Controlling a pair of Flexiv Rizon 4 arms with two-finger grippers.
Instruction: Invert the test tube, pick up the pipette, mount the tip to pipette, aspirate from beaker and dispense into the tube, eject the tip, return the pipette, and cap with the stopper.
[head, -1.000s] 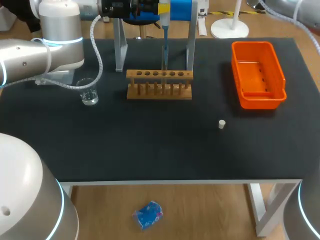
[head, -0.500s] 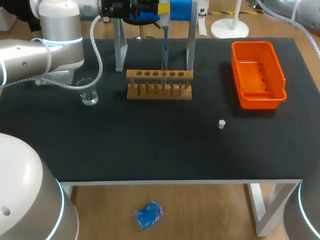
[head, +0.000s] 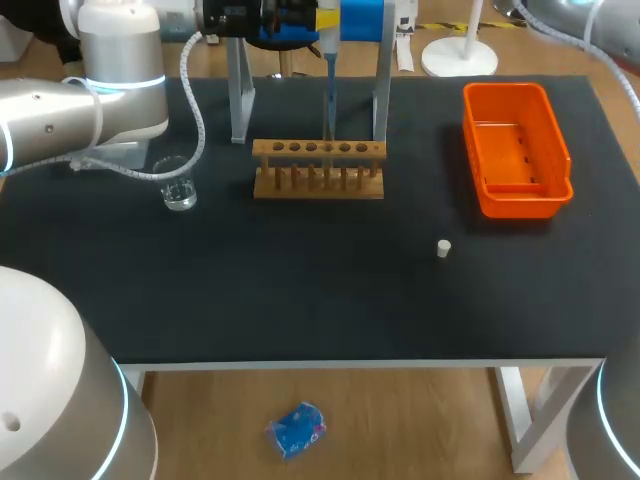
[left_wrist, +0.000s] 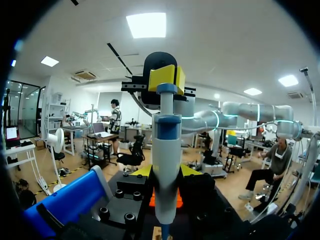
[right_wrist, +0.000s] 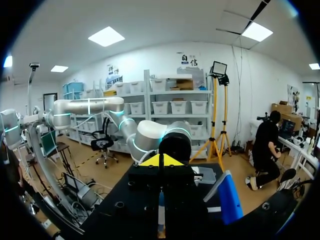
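Progress, judged from the layout, sits at the dispense step. At the left, the beaker (head: 180, 190) stands on the table (head: 300, 290) with clear liquid in it, well apart from both arms, so aspiration is probably complete. The left gripper (left_wrist: 166, 171) is clamped on the body of the pipette (head: 328, 85), one yellow tip at each side, holding it upright above the wooden rack (head: 318, 170). The slender lower end points down at a middle hole of the rack. The test tube is too small to make out there. The right gripper (right_wrist: 160, 161) has its yellow tips pressed together, empty, at the top of the pipette by the plunger. Steps left: tip ejection, pipette return, capping. The white stopper (head: 443, 248) lies alone on the table, right of the rack, not yet used. Obstructions: two grey stand posts (head: 240, 95) flank the pipette just behind the rack. The orange bin (head: 520, 205) sits at the far right, well apart from the rack.
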